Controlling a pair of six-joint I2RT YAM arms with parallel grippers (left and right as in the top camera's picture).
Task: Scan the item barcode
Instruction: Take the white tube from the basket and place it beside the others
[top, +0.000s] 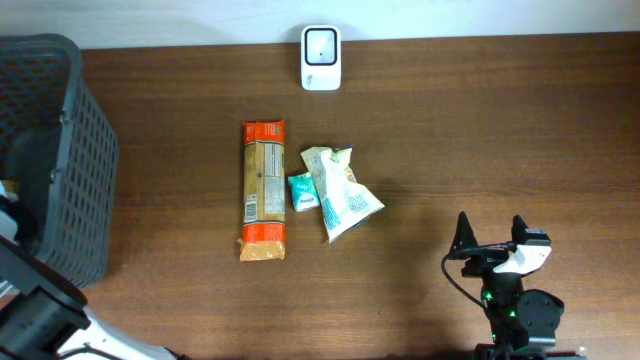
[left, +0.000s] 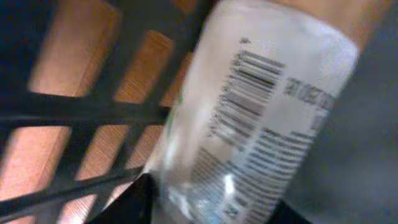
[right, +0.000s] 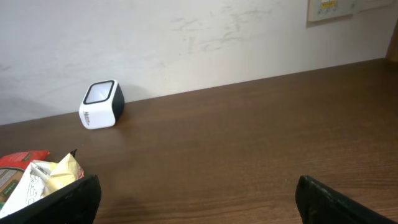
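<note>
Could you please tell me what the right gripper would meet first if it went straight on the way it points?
For the right gripper the way looks free: only bare brown wooden table lies ahead, then probably the pale wall. The small white scanner box sits well left.

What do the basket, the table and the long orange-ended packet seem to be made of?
Basket: probably moulded plastic, matt dark grey; its walls are a regular lattice.
Table: wood or wood-look laminate, brown, with visible grain.
Long orange-ended packet: likely thin printed film, with crimped ends.
</note>
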